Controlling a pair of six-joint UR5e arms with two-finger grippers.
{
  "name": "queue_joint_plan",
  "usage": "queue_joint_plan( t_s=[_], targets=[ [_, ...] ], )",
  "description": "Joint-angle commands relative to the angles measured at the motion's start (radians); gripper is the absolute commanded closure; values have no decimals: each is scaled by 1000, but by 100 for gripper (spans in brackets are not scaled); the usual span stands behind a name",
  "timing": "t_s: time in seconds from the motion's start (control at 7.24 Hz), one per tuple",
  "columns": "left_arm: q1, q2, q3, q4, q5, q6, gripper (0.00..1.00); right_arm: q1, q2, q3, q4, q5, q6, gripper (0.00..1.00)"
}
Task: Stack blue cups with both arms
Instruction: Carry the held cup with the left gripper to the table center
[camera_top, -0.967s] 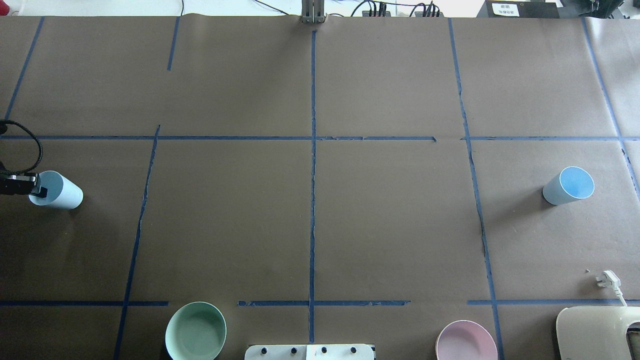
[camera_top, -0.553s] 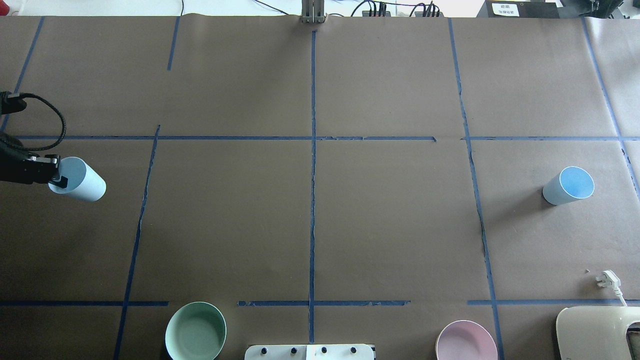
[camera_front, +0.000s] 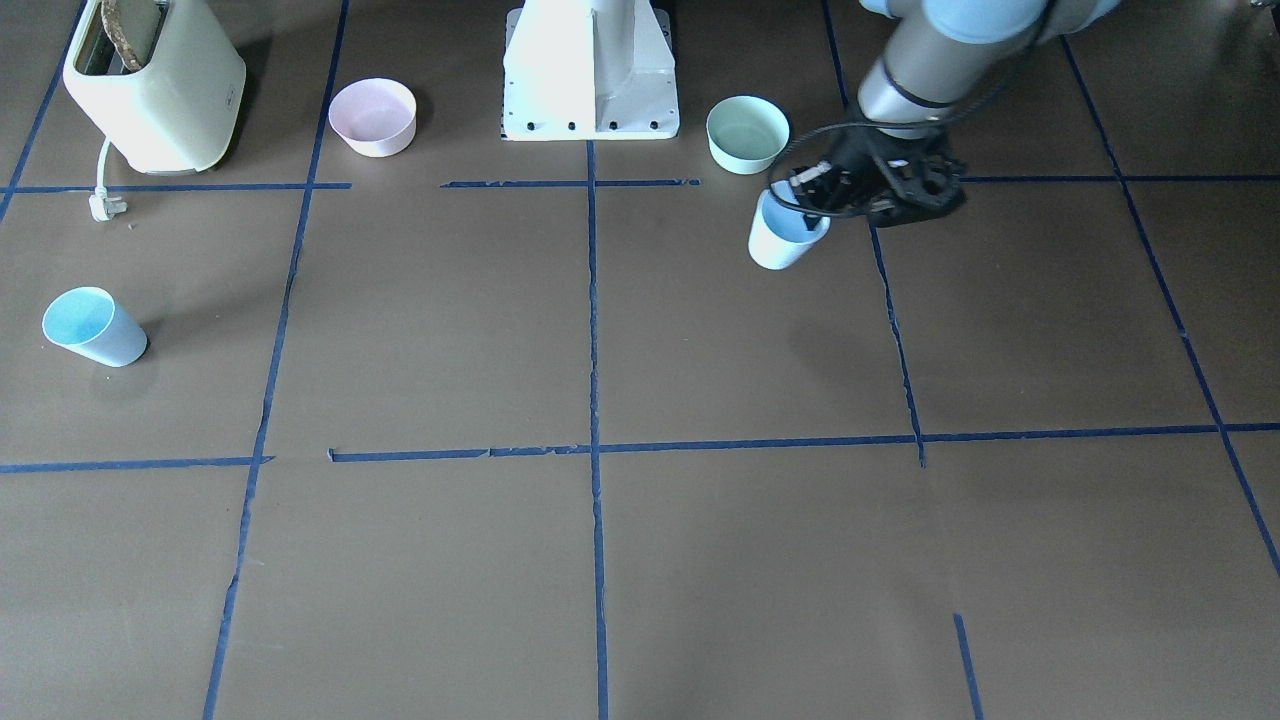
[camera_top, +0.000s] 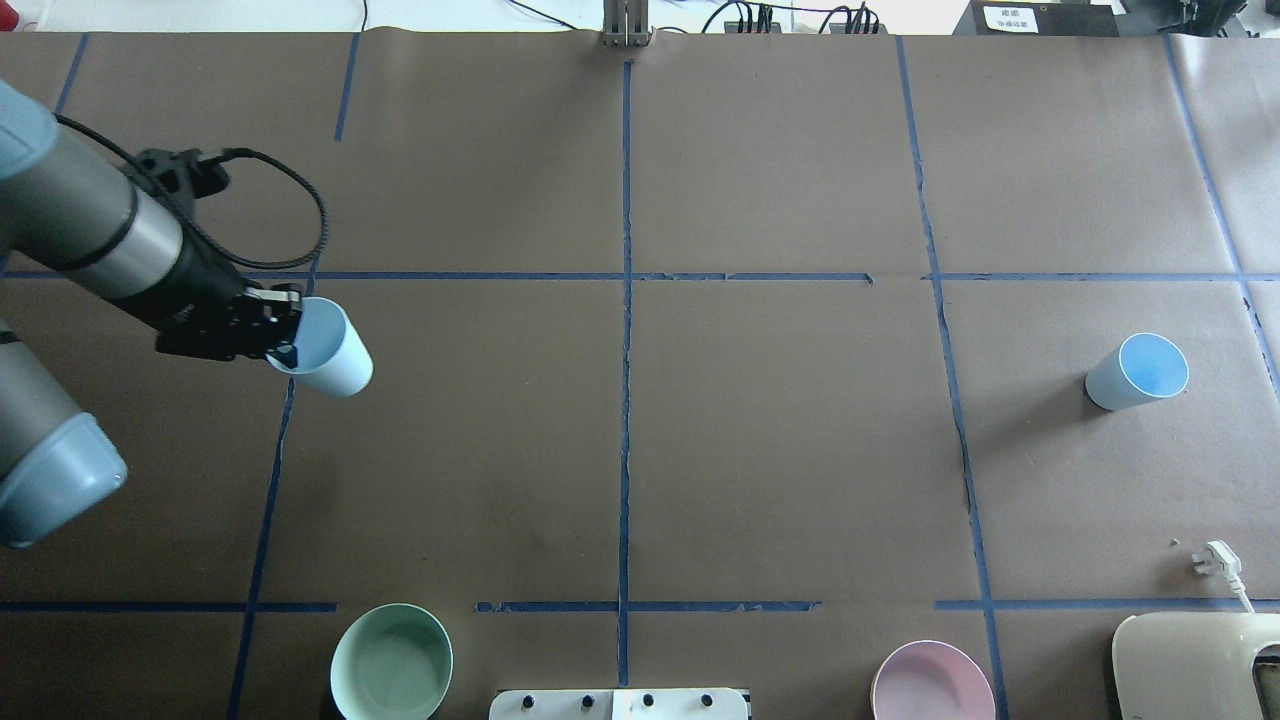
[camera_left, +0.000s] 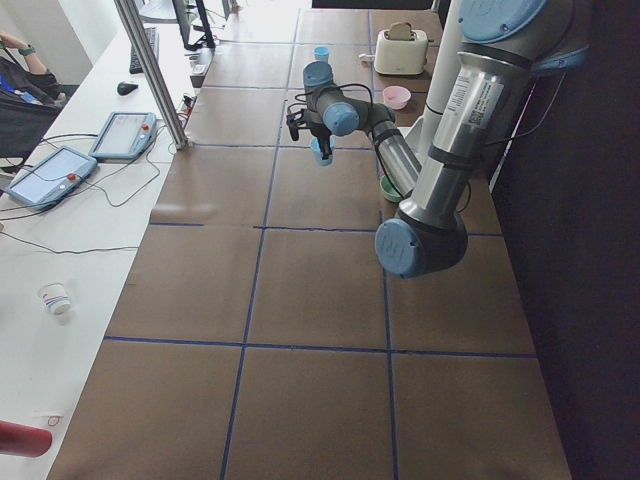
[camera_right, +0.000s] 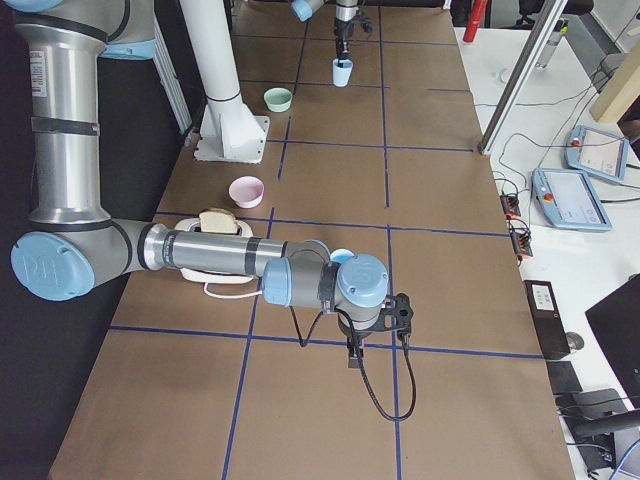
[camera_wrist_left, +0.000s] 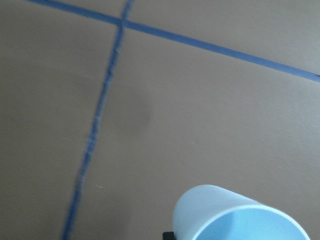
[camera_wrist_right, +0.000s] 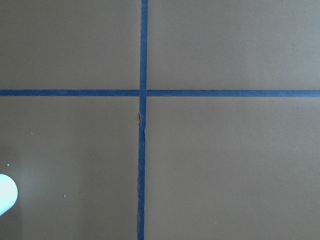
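- Overhead, the left tool (camera_top: 285, 348) pinches the rim of the held blue cup (camera_top: 335, 365) — the standing blue cup (camera_top: 1137, 372) lies far across the bench (camera_top: 780, 450), toward the robot's right.
- Facing the robot, the held blue cup appears lifted; the standing blue cup stands upright.
- From the right end, the right tool (camera_right: 354, 352) hovers just beside that cup — the nearer arm; open or closed, I cannot tell.

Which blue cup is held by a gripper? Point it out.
The left cup: the left gripper pinches its rim and holds it above the table. The right cup stands alone on the table, with no gripper on it.
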Motion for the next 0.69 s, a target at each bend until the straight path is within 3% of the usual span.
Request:
queue_joint_plan(
  t_s=[0.0, 0.28, 0.55],
  targets=[
    [160, -265, 242, -8, 172, -141, 100, 0, 0, 2, 0, 2, 1, 0],
    [170, -306, 382, -147, 185, -155, 100, 0, 0, 5, 0, 5, 1, 0],
    [170, -330, 447, -197, 191, -155, 100, 0, 0, 19, 0, 5, 1, 0]
  ],
)
